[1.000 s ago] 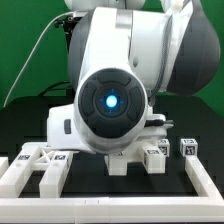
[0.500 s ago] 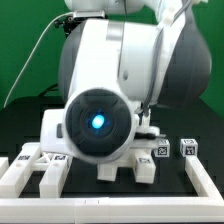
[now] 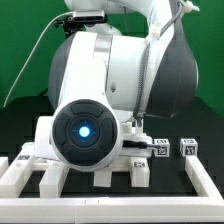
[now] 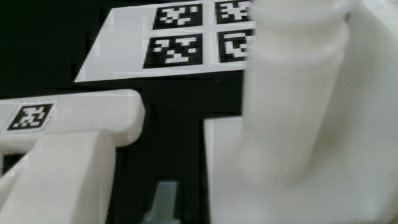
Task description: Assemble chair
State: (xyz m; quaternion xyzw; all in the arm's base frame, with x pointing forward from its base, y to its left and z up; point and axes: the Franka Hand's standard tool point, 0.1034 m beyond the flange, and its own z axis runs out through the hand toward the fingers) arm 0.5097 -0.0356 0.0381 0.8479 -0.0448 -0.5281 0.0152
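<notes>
White chair parts with black-and-white tags lie along the front of the table in the exterior view: a blocky piece (image 3: 22, 172) at the left, and two small tagged blocks (image 3: 160, 150) (image 3: 188, 148) at the right. The short posts in the middle are part of the piece my gripper holds. The arm's bulk hides my gripper there. In the wrist view a tall white post (image 4: 306, 110) stands very close, and a white part with a tag (image 4: 75, 118) lies beside it. One grey fingertip (image 4: 166, 205) shows beside the post with a dark gap between them. The other finger is hidden.
The marker board (image 4: 187, 35) lies flat beyond the parts in the wrist view. The thin white border frame (image 3: 206, 186) runs along the exterior view's right and front. The big white arm (image 3: 120, 90) fills the middle, and a green backdrop stands behind it.
The arm has swung toward the exterior view's left and dropped lower. Its round cap with the blue light has moved left and down.
</notes>
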